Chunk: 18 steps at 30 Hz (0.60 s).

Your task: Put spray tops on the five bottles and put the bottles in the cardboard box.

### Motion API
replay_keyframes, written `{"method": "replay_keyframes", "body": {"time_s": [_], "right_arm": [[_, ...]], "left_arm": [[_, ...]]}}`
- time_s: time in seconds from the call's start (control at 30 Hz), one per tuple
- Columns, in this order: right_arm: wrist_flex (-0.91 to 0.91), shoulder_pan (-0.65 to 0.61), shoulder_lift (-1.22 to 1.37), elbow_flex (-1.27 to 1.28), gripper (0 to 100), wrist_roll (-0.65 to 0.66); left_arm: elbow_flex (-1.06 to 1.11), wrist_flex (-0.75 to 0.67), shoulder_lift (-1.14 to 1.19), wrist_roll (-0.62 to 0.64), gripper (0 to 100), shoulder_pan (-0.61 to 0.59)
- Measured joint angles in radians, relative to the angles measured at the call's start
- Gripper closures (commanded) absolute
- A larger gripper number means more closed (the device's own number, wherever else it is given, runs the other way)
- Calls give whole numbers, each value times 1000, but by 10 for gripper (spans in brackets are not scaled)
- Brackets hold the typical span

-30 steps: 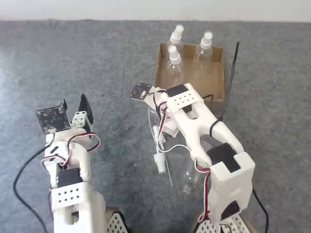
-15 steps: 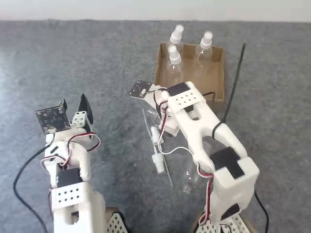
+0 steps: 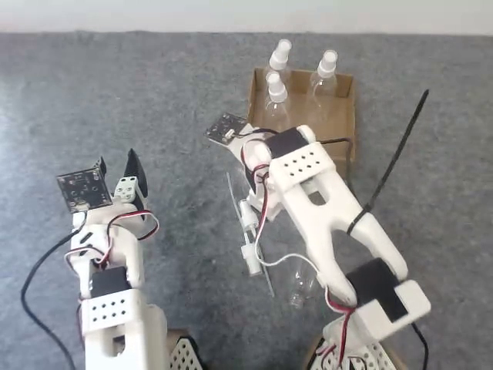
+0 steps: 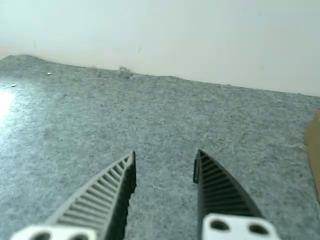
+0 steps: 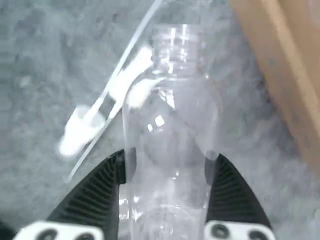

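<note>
My right gripper (image 5: 165,160) is shut on a clear bottle (image 5: 169,112) with no top; its fingers press on both sides of the body and the open neck points away. Two white spray tops (image 5: 80,131) with long tubes lie on the carpet beside it. From above, the right gripper (image 3: 256,181) sits just in front of the cardboard box (image 3: 254,116), with the spray tops (image 3: 250,231) next to it. Another clear bottle (image 3: 299,279) lies under the right arm. Three capped bottles (image 3: 277,96) stand in the box. My left gripper (image 3: 117,166) (image 4: 165,160) stands open over bare carpet.
Grey carpet covers the table, and a pale wall (image 4: 160,35) runs along the far edge. The box's corner (image 5: 280,60) is close beside the held bottle. A black cable tie (image 3: 400,154) sticks up from the right arm.
The right arm's elbow has swung right and towards the front, and its wrist has lifted slightly. The left arm has not moved.
</note>
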Motion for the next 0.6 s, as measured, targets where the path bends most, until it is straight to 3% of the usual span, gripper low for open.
{"method": "replay_keyframes", "body": {"time_s": [0.2, 0.43, 0.6], "right_arm": [[164, 41, -110, 0, 883, -41], [255, 281, -189, 0, 883, -37], [255, 474, -196, 0, 883, 104]], "left_arm": [[0, 0, 0, 0, 826, 0], [0, 0, 0, 0, 826, 0], [0, 0, 0, 0, 826, 0]]}}
